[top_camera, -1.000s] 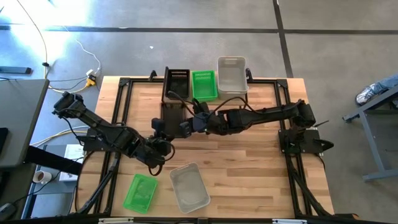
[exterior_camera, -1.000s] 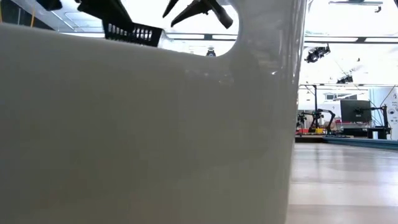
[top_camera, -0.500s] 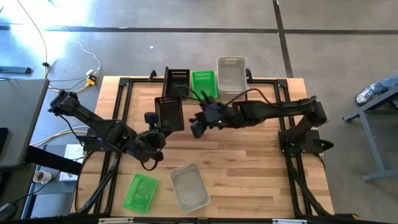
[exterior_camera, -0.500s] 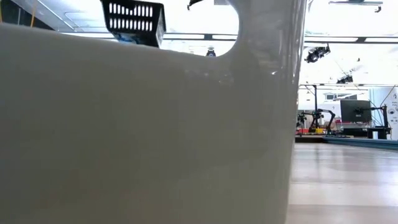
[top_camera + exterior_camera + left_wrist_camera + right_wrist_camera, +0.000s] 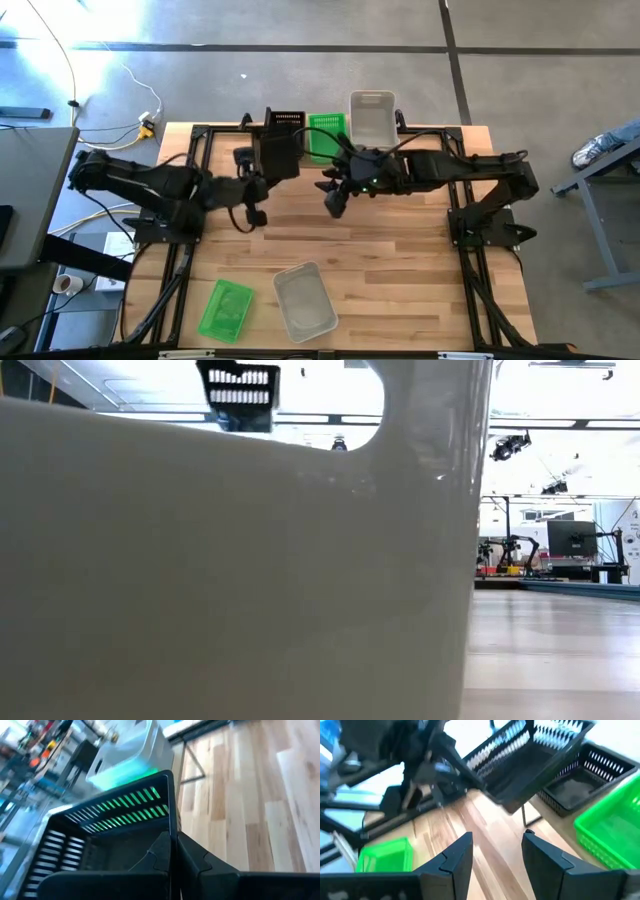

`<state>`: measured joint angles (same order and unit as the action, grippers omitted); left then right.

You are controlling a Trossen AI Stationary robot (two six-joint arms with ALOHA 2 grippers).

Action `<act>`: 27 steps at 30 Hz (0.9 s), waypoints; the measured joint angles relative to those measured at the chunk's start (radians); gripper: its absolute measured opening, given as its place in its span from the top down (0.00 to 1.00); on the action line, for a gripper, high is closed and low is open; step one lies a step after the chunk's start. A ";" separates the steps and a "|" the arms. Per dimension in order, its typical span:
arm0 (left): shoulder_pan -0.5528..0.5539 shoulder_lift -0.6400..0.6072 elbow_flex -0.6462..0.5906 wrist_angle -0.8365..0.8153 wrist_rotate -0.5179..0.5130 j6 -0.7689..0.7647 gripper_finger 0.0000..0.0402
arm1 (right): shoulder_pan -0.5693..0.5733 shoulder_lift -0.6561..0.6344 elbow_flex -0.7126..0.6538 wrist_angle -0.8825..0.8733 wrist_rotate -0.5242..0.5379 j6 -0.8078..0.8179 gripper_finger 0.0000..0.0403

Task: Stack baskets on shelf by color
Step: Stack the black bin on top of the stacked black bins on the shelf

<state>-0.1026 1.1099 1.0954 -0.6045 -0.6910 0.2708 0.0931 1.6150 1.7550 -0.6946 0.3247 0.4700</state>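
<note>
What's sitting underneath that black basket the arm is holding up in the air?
Beneath the held black basket another black basket rests on the shelf, seemingly empty; part of its floor is hidden. The left gripper grips the raised basket's rim. Beside them sits a green basket.

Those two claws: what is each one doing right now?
Left gripper: closed on the black basket.
Right gripper: open, holding nothing.

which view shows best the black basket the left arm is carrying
The right wrist view: the carried black basket shows in large part, tilted, above the black one on the shelf. The high view shows it small in the left gripper. The left wrist view crops it; the low view shows one end.
</note>
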 joint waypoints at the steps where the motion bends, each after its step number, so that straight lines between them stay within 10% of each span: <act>1: 0.027 -0.001 0.000 0.027 0.041 0.034 1.00 | -0.006 -0.002 0.000 -0.008 -0.011 -0.005 0.62; 27: 0.546 0.038 -0.001 0.077 0.554 0.346 0.99 | -0.152 -0.092 0.000 -0.088 -0.119 -0.087 0.62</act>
<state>0.4429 1.1480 1.0943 -0.5276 -0.1373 0.6167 -0.0585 1.5230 1.7550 -0.7822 0.2054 0.3832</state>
